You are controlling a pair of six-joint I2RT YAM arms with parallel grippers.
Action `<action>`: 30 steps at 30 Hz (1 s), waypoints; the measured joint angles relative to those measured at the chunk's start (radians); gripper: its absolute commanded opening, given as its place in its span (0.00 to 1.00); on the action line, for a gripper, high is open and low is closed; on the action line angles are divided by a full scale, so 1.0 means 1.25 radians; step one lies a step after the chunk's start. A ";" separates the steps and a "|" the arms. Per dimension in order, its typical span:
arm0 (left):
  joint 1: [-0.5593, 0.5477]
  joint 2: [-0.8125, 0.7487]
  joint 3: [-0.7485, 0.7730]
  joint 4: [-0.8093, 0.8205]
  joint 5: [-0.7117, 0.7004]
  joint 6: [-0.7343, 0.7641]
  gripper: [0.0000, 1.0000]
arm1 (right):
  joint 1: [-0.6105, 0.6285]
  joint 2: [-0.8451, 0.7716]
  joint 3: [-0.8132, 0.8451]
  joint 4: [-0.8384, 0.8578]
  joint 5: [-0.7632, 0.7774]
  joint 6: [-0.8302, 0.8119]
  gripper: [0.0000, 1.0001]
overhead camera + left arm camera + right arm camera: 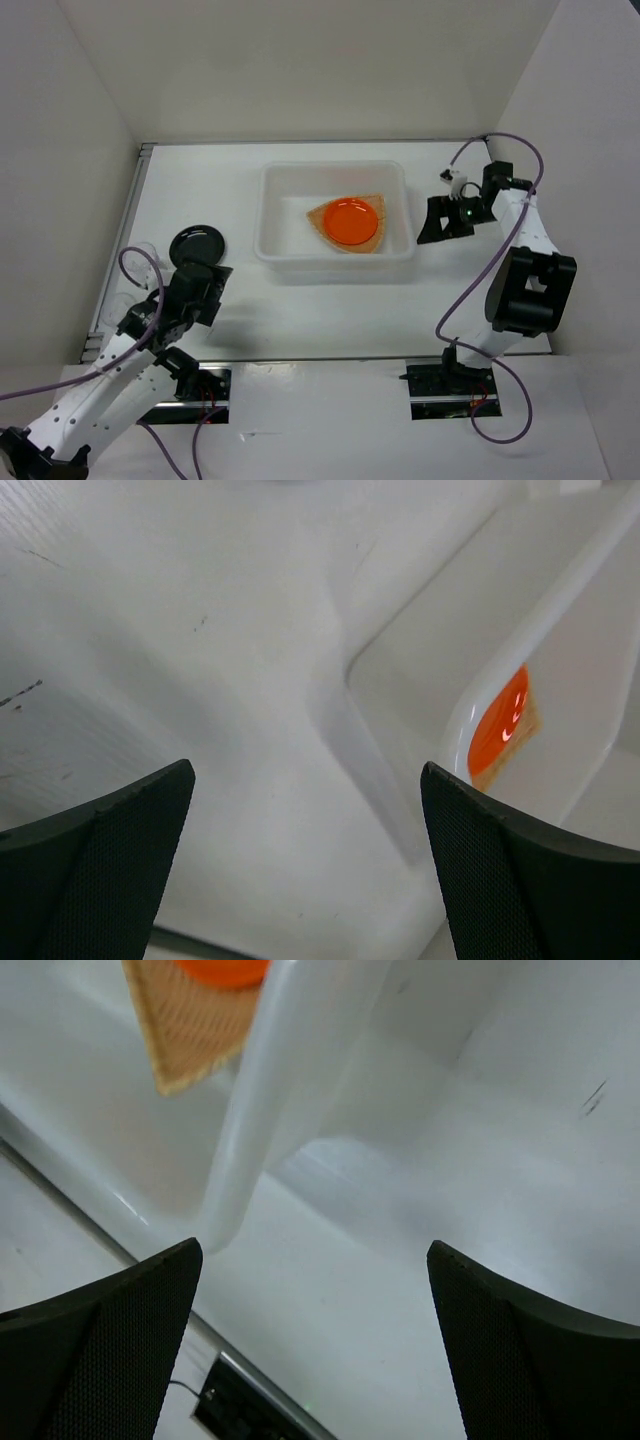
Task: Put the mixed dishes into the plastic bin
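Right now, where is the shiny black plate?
In the top view, the black plate lies flat on the table on the left side. It is outside the plastic bin, a little way left of the bin's left wall.

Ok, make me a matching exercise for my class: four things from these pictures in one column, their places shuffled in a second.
1 orange plate
2 woven dish
3 black plate
4 right gripper

A on the table, left of the bin
B open, right of the bin
C in the bin, under a plate
D on top of the woven dish

Pairs: 1-D, 2-C, 3-A, 4-B
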 measured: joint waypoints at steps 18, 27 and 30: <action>0.194 0.119 -0.155 0.215 -0.077 -0.247 1.00 | -0.081 -0.210 -0.212 0.109 0.051 0.064 0.98; 0.320 0.283 -0.186 0.372 -0.017 -0.213 1.00 | -0.081 -0.210 -0.212 0.111 0.056 0.069 0.98; 0.341 0.352 -0.157 0.424 0.010 -0.183 1.00 | -0.084 -0.210 -0.212 0.111 0.056 0.071 0.98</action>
